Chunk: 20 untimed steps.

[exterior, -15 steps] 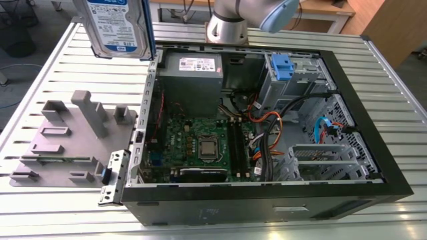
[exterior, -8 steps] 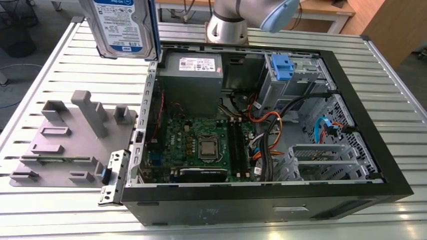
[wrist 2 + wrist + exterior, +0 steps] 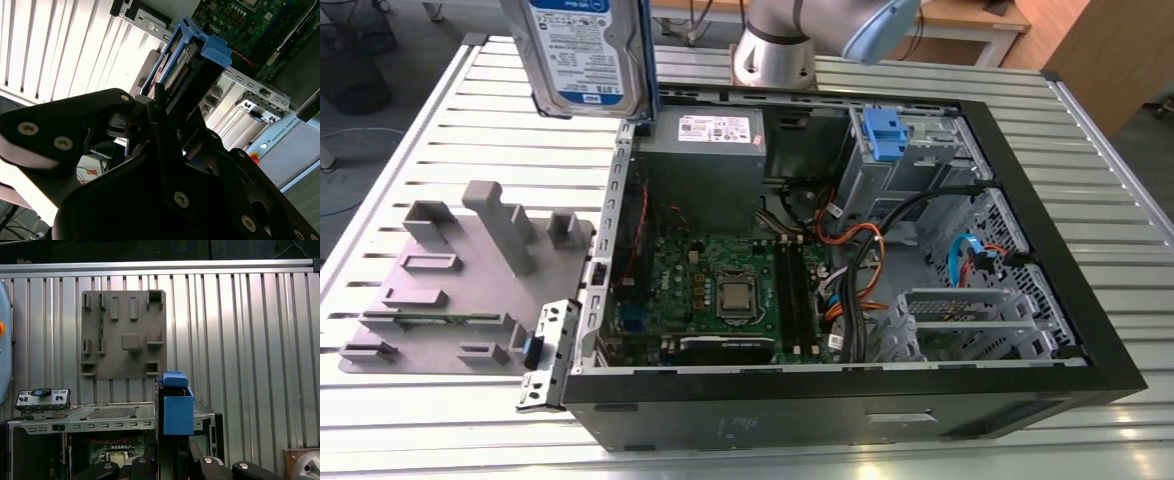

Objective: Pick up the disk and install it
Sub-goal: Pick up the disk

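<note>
- Your gripper [image 3: 172,105] is clamped on the disk [image 3: 182,60]; in the second wrist view its black jaws press on the two flat sides, and the blue rail juts out beyond them.
- In the exterior view the disk [image 3: 580,55] hangs in the air, upright, label toward the camera; it sits at about eleven o'clock from the middle of the open computer case [image 3: 1067,300], well clear of the table [image 3: 454,420].
- The case lies on its side on the slatted metal table; you see a green circuit board [image 3: 720,290] near its middle, a grey power box [image 3: 704,150] at about eleven o'clock, and a drive cage with a blue latch [image 3: 885,135] at one o'clock.
- A grey holder block [image 3: 454,280] with upright posts rests on the table at nine o'clock, just beside the case.
- The arm [image 3: 781,45] rises from the table at twelve o'clock, behind the case.
- In the first wrist view the disk [image 3: 177,412] shows its blue end in front of the case's rim; the holder block [image 3: 122,335] lies flat on the table beyond.
</note>
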Motion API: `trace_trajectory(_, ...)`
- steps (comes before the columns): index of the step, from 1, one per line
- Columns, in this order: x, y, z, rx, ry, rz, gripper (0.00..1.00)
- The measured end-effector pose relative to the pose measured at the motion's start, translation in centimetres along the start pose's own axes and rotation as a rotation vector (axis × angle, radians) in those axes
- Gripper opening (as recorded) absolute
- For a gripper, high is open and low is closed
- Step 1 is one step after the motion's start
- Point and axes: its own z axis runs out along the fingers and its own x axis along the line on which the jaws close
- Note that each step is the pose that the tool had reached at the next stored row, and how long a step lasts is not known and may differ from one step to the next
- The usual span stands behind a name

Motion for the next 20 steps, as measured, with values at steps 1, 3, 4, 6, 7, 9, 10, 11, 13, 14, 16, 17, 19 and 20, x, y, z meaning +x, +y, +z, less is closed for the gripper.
trace_trajectory(1, -0.01, -0.21, -0.01, 0.0, 0.0, 0.0, 0.35)
trace_trajectory(3, -0.04, -0.64, -0.02, 0.0, 0.0, 0.0, 0.35)
trace_trajectory(4, -0.05, -0.86, -0.03, 0.0, 0.0, 0.0, 0.35)
trace_trajectory(6, -0.07, -1.29, -0.04, 0.0, 0.0, 0.0, 0.35)
trace_trajectory(7, -0.09, -1.5, -0.05, 0.0, 0.0, 0.0, 0.35)
trace_trajectory(9, -0.11, -1.9, -0.07, 0.0001, 0.0001, 0.0, 0.35)
trace_trajectory(10, -0.12, -2.09, -0.07, 0.0, 0.0, 0.0, 0.35)
trace_trajectory(11, -0.13, -2.28, -0.08, 0.0, 0.0, 0.0, 0.35)
trace_trajectory(13, -0.15, -2.67, -0.09, 0.0, 0.0, 0.0, 0.35)
trace_trajectory(14, -0.16, -2.85, -0.1, -0.0001, 0.0, 0.0, 0.35)
trace_trajectory(16, -0.18, -3.2, -0.12, -0.0001, 0.0, 0.0, 0.35)
trace_trajectory(17, -0.19, -3.37, -0.12, -0.0001, 0.0001, 0.0, 0.35)
trace_trajectory(19, -0.21, -3.71, -0.14, -0.0001, 0.0001, 0.0, 0.35)
trace_trajectory(20, -0.22, -3.88, -0.14, 0.0, 0.0001, 0.0, 0.35)
